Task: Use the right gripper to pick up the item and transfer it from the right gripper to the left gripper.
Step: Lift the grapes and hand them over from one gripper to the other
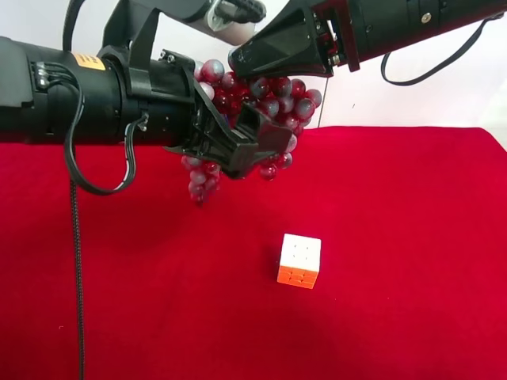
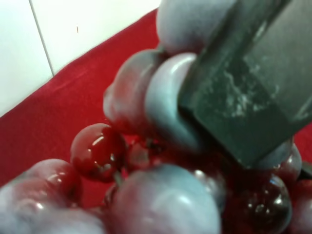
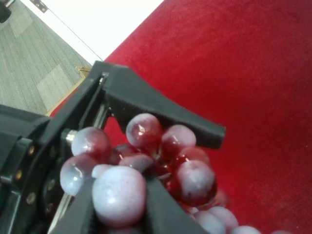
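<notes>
Your right gripper (image 3: pixel 185 170) pinches the upper end of the grapes (image 1: pixel 277 99), holding the bunch clear above the red cloth (image 1: pixel 396 237) so the other arm can reach it. Your left gripper (image 1: pixel 257 150) brackets the bunch's middle, one jaw touching grapes; you cannot tell whether it clamps. The cube (image 1: pixel 299 260) sits on the cloth, well apart.
</notes>
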Available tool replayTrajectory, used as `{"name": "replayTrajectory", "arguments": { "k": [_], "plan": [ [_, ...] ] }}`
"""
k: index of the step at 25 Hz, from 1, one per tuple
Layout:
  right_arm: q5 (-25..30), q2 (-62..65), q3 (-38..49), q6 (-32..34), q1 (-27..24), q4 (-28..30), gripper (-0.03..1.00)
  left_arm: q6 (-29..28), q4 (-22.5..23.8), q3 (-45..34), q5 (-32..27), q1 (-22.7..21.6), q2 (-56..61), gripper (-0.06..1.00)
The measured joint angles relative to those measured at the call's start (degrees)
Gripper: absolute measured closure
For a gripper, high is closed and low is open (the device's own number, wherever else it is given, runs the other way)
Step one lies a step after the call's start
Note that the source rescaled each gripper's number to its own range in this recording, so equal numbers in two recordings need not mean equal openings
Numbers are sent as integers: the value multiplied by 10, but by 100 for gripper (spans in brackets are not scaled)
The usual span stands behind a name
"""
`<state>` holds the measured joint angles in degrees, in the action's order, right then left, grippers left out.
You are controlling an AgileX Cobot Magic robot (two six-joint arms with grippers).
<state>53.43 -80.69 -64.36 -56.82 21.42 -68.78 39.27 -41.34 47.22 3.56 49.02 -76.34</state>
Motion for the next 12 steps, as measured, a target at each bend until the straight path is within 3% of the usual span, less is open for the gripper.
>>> {"name": "replayTrajectory", "arguments": {
  "k": [2,4,6,12],
  "plan": [
    [-3,0,0,0,0,-2,96,-4,0,0,5,0,0,36],
    [-3,1,0,0,0,-4,96,-6,0,0,5,0,0,73],
    [-5,1,0,0,0,-4,96,-9,0,0,5,0,0,93],
    [-7,1,0,0,0,-5,97,-11,0,0,6,0,0,93]
  ]
}}
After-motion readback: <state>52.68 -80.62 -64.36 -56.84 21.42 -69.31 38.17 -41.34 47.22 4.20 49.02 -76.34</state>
